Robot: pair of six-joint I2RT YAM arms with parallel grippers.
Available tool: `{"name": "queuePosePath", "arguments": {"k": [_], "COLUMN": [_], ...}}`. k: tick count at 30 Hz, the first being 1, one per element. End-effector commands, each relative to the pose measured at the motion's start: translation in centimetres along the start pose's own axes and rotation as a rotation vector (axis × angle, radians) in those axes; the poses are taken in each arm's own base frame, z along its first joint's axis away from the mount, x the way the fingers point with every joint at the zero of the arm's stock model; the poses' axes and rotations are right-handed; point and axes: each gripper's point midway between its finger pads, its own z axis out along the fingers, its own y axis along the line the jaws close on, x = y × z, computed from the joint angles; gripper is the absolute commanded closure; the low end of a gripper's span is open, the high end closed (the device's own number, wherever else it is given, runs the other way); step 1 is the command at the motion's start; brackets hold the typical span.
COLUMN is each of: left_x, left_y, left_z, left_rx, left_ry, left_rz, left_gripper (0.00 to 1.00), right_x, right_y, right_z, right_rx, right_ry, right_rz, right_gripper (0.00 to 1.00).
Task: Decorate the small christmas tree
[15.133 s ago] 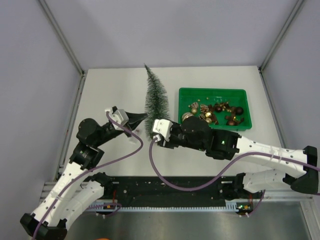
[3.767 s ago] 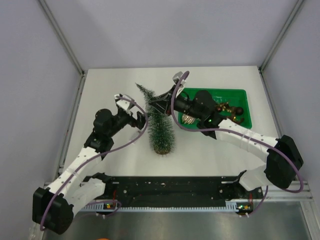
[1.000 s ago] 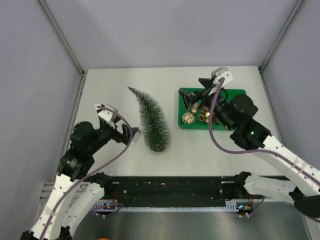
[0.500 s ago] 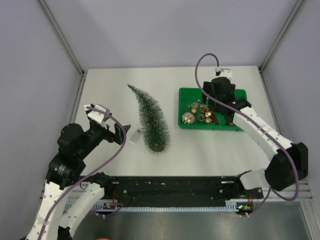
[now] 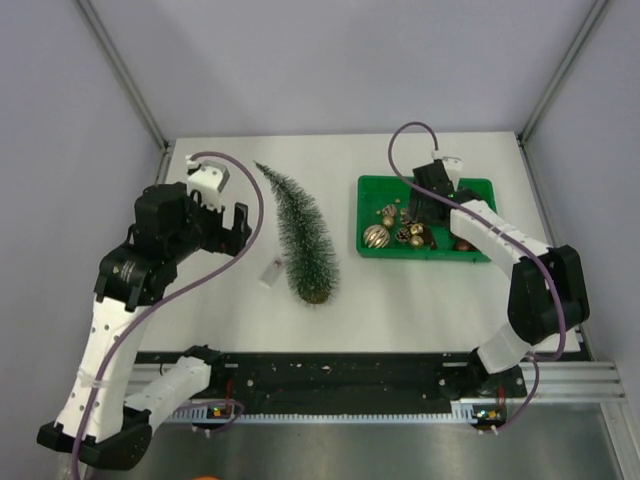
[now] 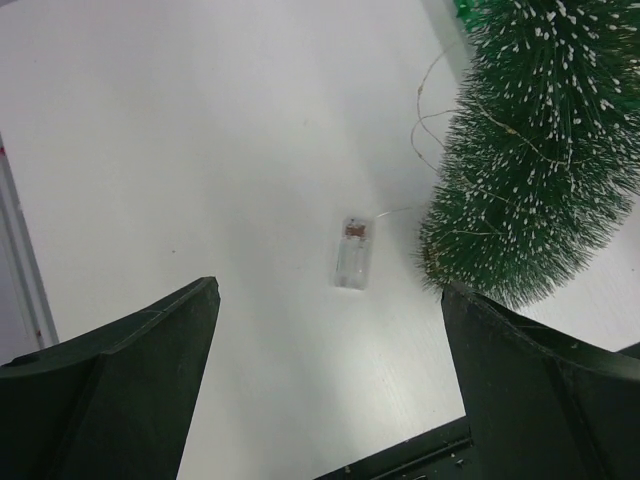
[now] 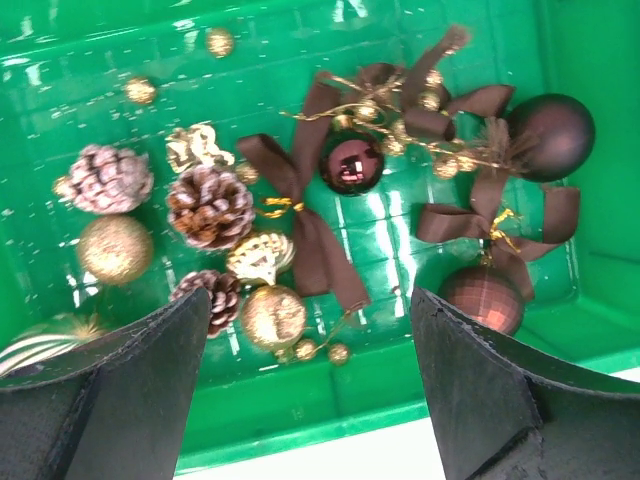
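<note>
Tree (image 5: 305, 240) beside left tool (image 5: 228, 221), not touching

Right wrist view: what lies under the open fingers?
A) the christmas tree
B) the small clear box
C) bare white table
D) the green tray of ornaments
D: the green tray, holding pine cones and brown bows, fills the view between the spread right fingers.

White table (image 5: 420, 300): tree (image 5: 301, 240), tray (image 5: 426, 183), perhaps battery box (image 6: 355, 254)
</note>
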Motion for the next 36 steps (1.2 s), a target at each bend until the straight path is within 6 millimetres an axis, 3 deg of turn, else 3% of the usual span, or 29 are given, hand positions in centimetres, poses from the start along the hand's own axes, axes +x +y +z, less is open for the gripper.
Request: {"name": "queuePosePath", "arguments": {"k": [1,6,9,11,24,33,36], "left_x": [-2.7,-5.2,-5.2,-4.6,2.0,4.1,4.4], "left_y": [2.3,7.5,10.7,11.3,8.5,6.2,6.0], "left_z": [-1.4,-1.5,-1.2,-1.0,1.9,3.5,3.7], "left_rx": [-0.084,-0.139,-0.099,-0.059,0.071,0.156,0.159], "left_ry": [-0.044,-0.089,-0.088,-0.088,-0.097,-0.060,-0.060], "left_rz": [-0.067,-0.309,-0.497,-0.547,-0.472,-0.462,-0.461], "left_gripper": [0.01,0.01,0.01,0.01,0.01,0.01,0.01], "right_x": [-2.1,-1.6,-1.5,-1.4,-0.8,-0.6,-1.1], "right_y": [-2.0,-2.0,-1.8,-1.8,4.5,6.0,6.3], "right_z": [0.8,1.3,1.3,1.5,3.4,5.1,5.7], "right_rx": [0.052,0.058,0.050,0.052,-0.170,-0.170,-0.166], "right_ry": [-0.003,0.029,0.029,0.031,0.081,0.077,0.072], "right_rz": [0.118,0.121,0.124,0.125,0.127,0.086,0.070], "right_gripper": [0.20,0.21,0.21,0.21,0.28,0.30,0.36]}}
